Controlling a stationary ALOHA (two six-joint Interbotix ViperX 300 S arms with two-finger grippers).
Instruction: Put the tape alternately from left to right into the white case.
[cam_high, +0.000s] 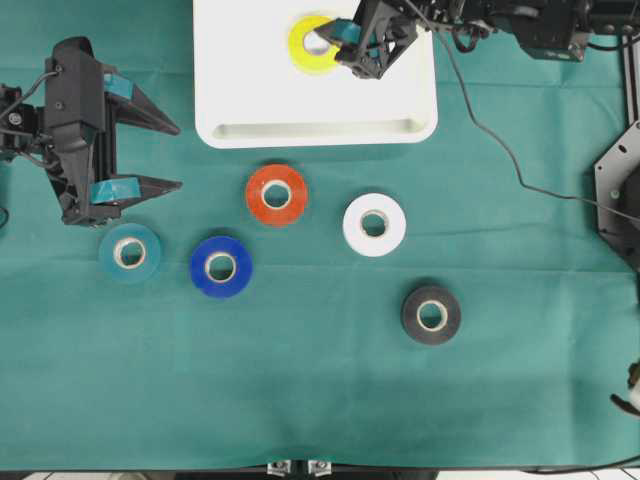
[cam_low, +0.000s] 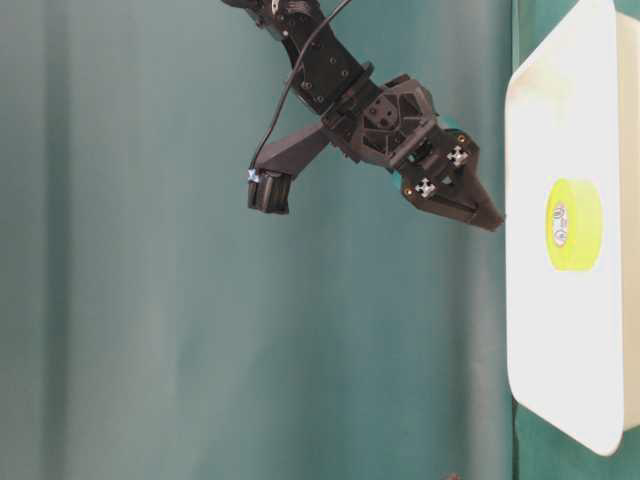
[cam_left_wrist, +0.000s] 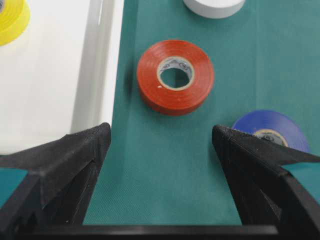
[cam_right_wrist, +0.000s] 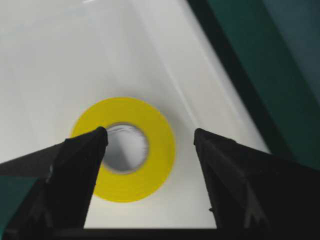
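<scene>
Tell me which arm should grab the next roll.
Probably right. The left gripper is open and empty beside the red roll and blue roll. The right gripper hangs open over the yellow roll in the white tray.

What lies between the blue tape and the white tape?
In the overhead view only bare green cloth separates the blue tape and white tape; the red-orange tape sits above the line.

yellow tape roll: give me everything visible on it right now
The yellow tape roll is a glossy ring with a pale core, lying flat inside the white case near its far edge. The case floor shows through its hole. The right gripper hangs just above it with jaws spread, one fingertip over the hole, the other clear of the rim; no grip is visible. It is the only roll in the case.
</scene>
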